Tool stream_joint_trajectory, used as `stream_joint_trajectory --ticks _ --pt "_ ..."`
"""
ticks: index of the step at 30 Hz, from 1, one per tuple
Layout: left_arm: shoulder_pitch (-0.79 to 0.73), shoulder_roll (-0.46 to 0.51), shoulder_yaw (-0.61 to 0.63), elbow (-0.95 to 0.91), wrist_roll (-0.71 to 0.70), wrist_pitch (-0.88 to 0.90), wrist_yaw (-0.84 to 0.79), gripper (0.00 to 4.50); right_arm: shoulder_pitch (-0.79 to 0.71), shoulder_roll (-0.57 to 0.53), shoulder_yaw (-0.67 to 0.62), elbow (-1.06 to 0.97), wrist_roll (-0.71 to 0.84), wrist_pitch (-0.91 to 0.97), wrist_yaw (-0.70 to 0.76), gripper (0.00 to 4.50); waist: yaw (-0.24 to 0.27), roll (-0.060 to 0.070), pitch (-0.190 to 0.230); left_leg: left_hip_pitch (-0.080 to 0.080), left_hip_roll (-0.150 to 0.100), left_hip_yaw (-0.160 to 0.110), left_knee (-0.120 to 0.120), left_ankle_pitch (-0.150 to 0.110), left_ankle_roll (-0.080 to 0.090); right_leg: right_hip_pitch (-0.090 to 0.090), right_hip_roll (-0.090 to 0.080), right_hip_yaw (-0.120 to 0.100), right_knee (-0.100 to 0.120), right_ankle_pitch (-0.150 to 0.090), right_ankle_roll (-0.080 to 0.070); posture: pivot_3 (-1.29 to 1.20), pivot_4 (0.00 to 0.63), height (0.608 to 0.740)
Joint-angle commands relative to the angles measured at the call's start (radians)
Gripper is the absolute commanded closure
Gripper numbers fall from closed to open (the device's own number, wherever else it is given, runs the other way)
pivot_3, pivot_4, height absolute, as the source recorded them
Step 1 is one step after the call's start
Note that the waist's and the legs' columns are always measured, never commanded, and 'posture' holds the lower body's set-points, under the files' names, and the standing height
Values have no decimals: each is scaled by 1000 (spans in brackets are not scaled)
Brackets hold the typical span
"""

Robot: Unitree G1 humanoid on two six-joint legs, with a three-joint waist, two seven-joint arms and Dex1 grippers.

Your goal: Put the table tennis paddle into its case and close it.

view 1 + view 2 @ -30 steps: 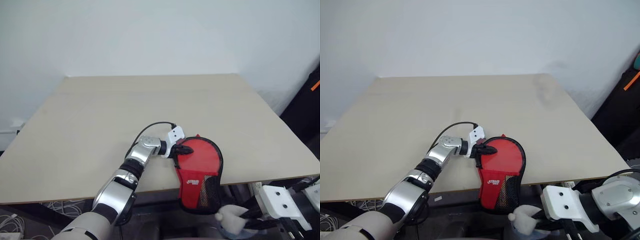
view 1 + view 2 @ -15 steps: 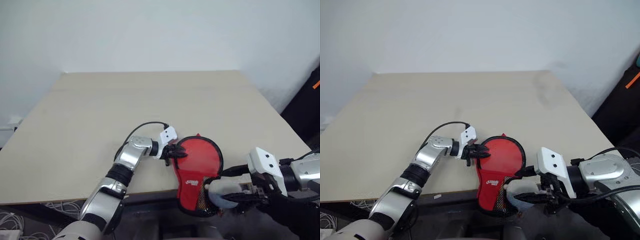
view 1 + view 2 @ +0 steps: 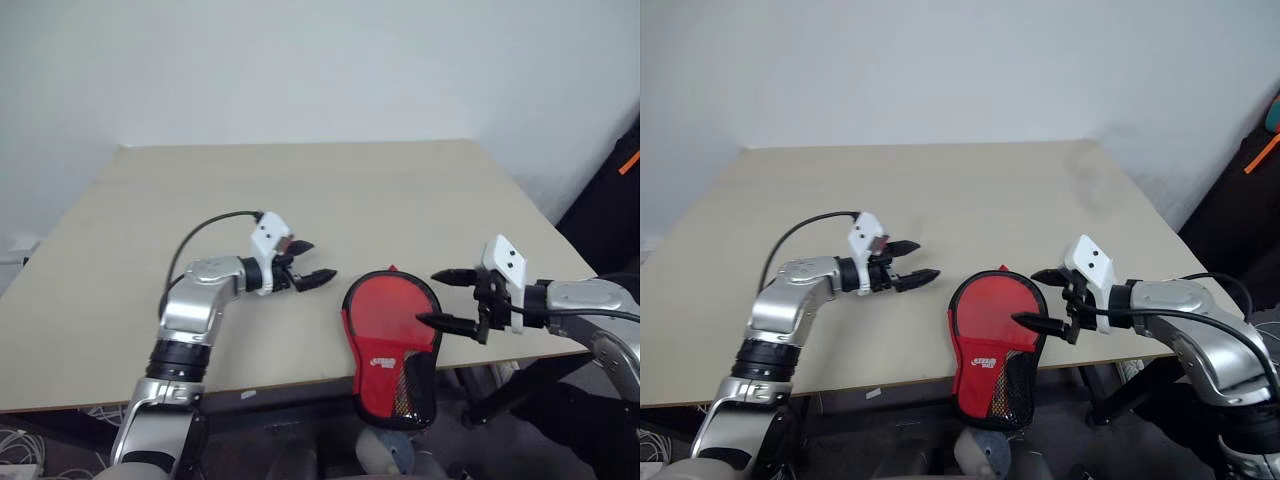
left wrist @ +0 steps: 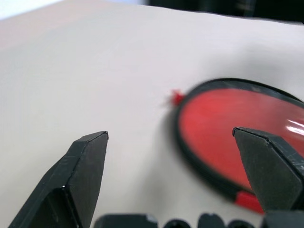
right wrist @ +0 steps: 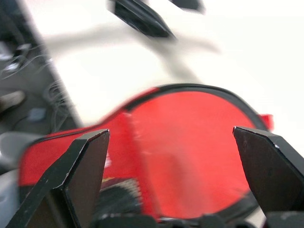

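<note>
Case (image 3: 392, 335), red, zipped rim, flat at near edge of worktop (image 3: 300, 200), mesh end overhanging. Left pincer (image 3: 308, 263) spread, empty, beside case; right pincer (image 3: 444, 298) spread, empty, over its right rim.

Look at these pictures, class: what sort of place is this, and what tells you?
Probably a robot lab or test room, not a sports hall. A bare pale table stands against a plain white wall, loose cables lie on the floor, and a lone red paddle case lies between two open grippers.
</note>
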Motion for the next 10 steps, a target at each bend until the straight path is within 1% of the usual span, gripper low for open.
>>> stream_joint_trajectory --ticks 1,6,10 --pt "30 54 104 -68 -71 50 34 26 -64 47 -13 51 -37 16 -86 0 0 0 0 0 0 0 0 0 0 0 0 0 0 0 0 0 0 740" --pt "104 122 172 -93 -93 59 79 26 -121 129 -14 121 -64 36 -173 0 0 0 0 0 0 0 0 0 0 0 0 0 2 0 -1 0 0 740" --pt "149 135 212 -120 -114 72 123 26 -167 188 22 189 -92 35 -196 0 1 0 0 0 0 0 2 0 -1 0 0 0 3 0 -1 0 0 740"
